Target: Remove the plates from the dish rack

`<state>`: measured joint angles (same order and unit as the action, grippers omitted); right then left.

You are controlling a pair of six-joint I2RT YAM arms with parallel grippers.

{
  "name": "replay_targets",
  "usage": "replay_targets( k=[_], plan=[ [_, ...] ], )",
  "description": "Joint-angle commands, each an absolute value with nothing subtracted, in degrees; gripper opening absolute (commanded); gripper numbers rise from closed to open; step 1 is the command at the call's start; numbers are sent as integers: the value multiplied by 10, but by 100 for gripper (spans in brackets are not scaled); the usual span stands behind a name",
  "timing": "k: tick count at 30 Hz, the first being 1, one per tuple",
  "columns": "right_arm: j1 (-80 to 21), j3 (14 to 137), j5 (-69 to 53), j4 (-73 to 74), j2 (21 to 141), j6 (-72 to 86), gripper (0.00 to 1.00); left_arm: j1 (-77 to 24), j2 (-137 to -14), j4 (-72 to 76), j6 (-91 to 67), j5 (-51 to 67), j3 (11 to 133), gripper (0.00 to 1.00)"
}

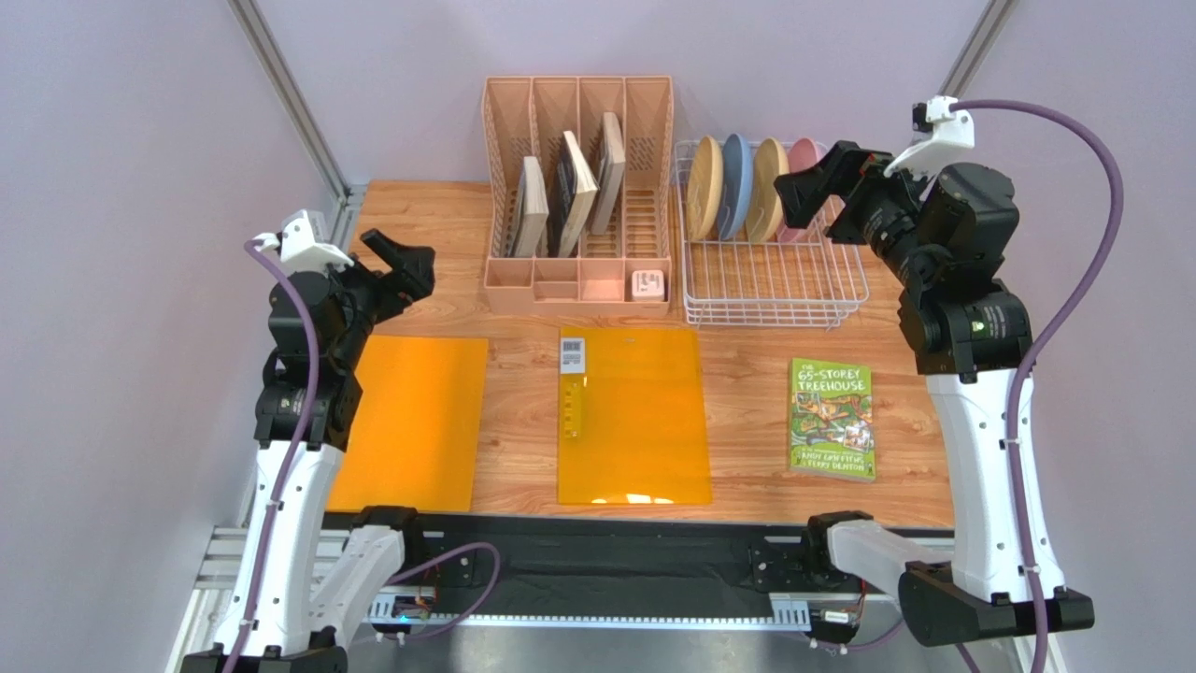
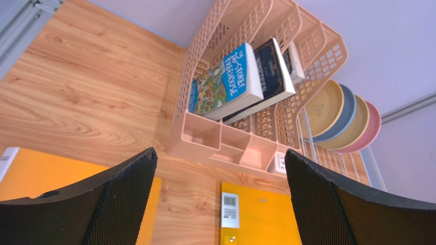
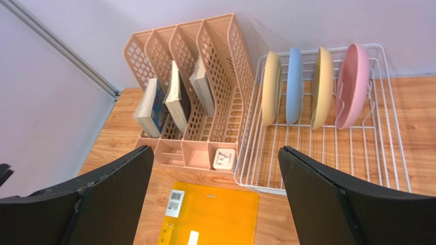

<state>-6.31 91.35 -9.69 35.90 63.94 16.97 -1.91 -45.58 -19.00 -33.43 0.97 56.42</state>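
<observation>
The white wire dish rack (image 1: 772, 297) stands at the back right and holds the plates upright in a row: tan (image 1: 703, 188), light blue (image 1: 734, 185), yellow (image 1: 767, 189) and pink (image 1: 803, 154). My right gripper (image 1: 812, 185) is open and empty, raised over the rack's right end beside the pink plate, partly hiding it. Its wrist view shows rack (image 3: 327, 153), tan (image 3: 270, 88), blue (image 3: 293, 85), yellow (image 3: 322, 87) and pink (image 3: 353, 84) plates beyond the open gripper (image 3: 216, 149). My left gripper (image 1: 400, 267) (image 2: 220, 155) is open and empty at the far left.
A pink-beige slotted organizer (image 1: 579, 281) with three books stands left of the rack, a small white block (image 1: 647, 285) in its front tray. Two orange folders (image 1: 414, 421) (image 1: 632, 414) and a green book (image 1: 831, 418) lie on the wooden table.
</observation>
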Motion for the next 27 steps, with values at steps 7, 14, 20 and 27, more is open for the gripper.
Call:
replay_targets(
  k=[7,14,20,27],
  plan=[
    [-69,804,-154,147,685,187,100,-18,-539,-113,-345,82,584,100],
    [-98,1071,-39,294,964,142,100,-18,-588,-64,-299,76,574,100],
    [-151,1253,94,395,1148,95,98,-26,-635,-19,-291,86,545,100],
    [-182,1336,207,388,1260,62,84,-37,-685,-9,-272,76,544,100]
  ],
)
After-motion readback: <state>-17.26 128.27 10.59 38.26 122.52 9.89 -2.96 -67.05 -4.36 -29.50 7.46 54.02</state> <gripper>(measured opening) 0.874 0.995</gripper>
